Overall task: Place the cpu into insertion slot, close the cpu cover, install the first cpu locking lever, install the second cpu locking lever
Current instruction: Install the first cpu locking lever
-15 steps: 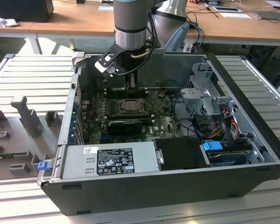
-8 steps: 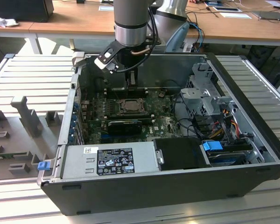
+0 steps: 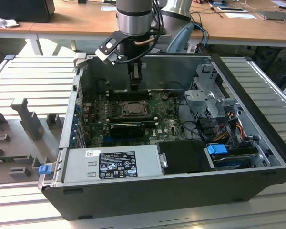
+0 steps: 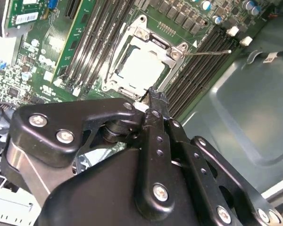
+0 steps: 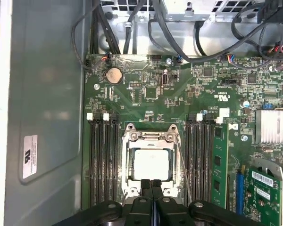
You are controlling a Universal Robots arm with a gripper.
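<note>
Well, the gripper (image 3: 135, 82) hangs in the upper middle of the exterior view, inside the open case (image 3: 181, 195), its fingers pressed together with nothing between them. In both wrist views its tips sit over one edge of the socket; I can't tell if they touch it. The cpu (image 5: 151, 165) lies seated in the socket, and the cover (image 5: 148, 137) lies flat around it, framing its pale top. A thin wire lever (image 5: 184, 169) runs between socket and memory slots (image 5: 200, 160).
</note>
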